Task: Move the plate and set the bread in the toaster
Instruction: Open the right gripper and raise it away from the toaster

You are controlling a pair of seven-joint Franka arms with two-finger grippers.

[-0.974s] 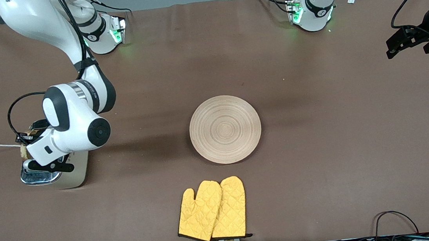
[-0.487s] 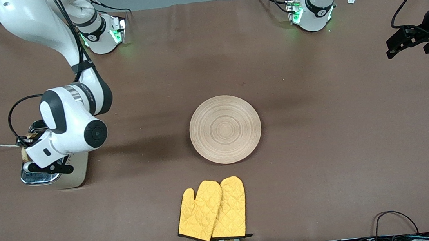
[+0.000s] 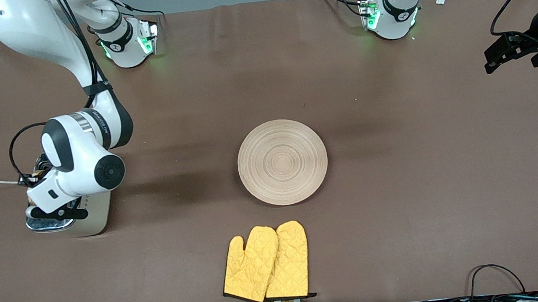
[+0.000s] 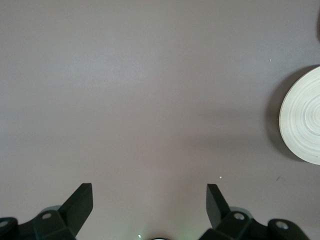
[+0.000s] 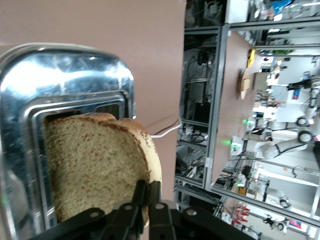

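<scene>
Right pincer (image 5: 146, 212) grips the bread (image 5: 95, 165) over the toaster (image 5: 65, 100); left pincer (image 4: 150, 207) waits, spread wide.

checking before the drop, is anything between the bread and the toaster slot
Nothing visible. The right claw, shut on the bread, holds it right over the toaster, its lower edge at an open slot. The left claw waits open over bare table.
</scene>
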